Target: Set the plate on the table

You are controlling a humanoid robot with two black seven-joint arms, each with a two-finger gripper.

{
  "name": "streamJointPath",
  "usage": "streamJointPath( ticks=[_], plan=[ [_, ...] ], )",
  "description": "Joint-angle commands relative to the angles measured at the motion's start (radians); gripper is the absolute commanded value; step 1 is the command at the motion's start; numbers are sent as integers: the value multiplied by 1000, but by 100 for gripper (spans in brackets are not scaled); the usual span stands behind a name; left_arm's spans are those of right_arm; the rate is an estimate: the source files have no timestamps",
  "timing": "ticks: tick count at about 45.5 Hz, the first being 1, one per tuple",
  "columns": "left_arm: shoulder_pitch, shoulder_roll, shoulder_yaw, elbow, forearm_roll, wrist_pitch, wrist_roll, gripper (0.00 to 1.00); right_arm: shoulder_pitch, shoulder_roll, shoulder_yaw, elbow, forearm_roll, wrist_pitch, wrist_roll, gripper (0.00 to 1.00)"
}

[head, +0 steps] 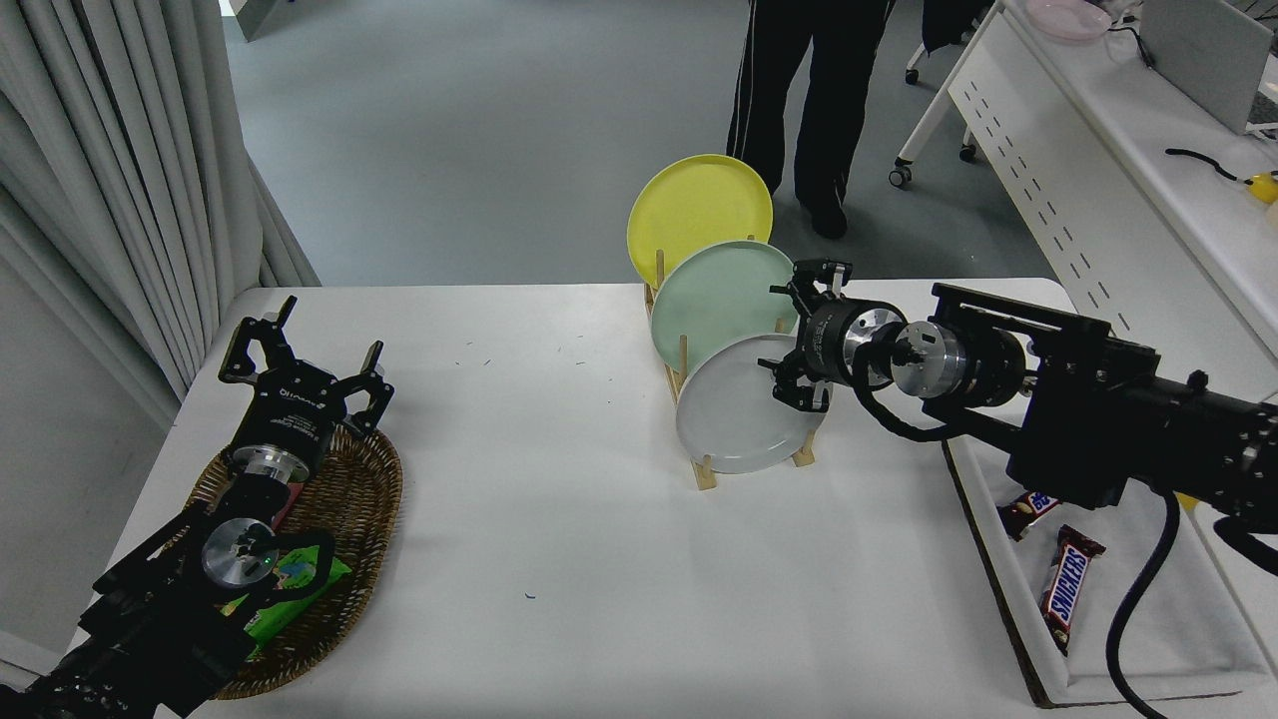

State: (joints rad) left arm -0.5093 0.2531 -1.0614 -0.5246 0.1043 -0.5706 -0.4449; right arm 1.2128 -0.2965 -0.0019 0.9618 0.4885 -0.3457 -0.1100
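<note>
Right hand [791,340], fingers apart, seemingly straddling the grey plate's [739,414] right rim in the rack [704,474]

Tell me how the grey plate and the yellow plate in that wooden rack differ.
The grey plate stands in the rack's nearest slot; the yellow plate stands in the farthest. The right tool is at the grey plate's right rim, while nothing is near the yellow one. Both are round, plain, similar in size and stand on edge.
</note>
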Motion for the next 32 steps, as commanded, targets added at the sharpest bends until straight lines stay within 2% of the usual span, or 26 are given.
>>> streamJointPath(
  ticks=[1,15,23,26,32],
  plan=[
    [0,0,0,0,0,0,0,100,5,-1,0,0,-1,5,-30,62],
    [0,0,0,0,0,0,0,100,8,-7,0,-1,-33,17,-63,56],
    [0,0,0,0,0,0,0,100,8,-7,3,-1,-51,17,-63,44],
    [0,0,0,0,0,0,0,100,8,-7,2,-1,-54,19,-63,33],
    [0,0,0,0,0,0,0,100,8,-7,2,-3,-73,17,-63,24]
  ],
)
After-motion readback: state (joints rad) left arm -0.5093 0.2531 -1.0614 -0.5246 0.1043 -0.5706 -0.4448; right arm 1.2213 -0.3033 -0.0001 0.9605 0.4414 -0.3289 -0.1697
